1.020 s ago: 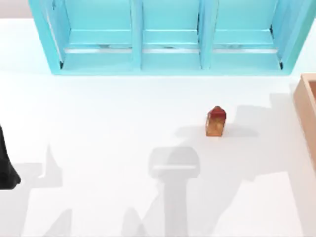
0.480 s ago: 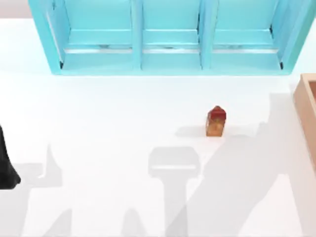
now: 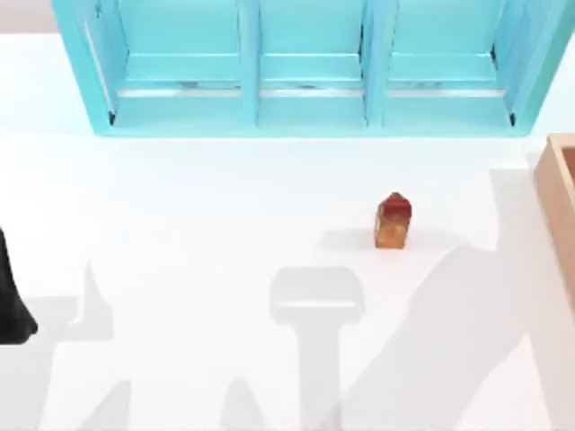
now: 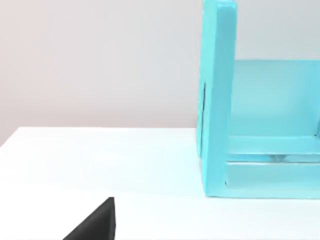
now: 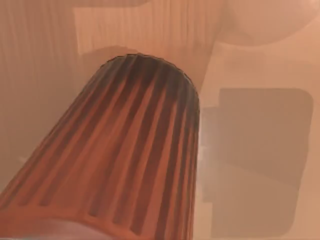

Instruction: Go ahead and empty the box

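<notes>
Fingers' state I cannot tell; box point(image 3: 559, 211) runs lengthwise along table's point(image 3: 198, 224) right edge.

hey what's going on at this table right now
A two-armed robot is emptying the tan box at the table's right edge. The right wrist view looks down into its reddish-brown inside, close over a ribbed brown cylinder-like item lying there; that item is not yet out. A small red-and-orange carton stands on the white table, in front of the turquoise shelf unit. The left arm sits parked at the table's left edge.
</notes>
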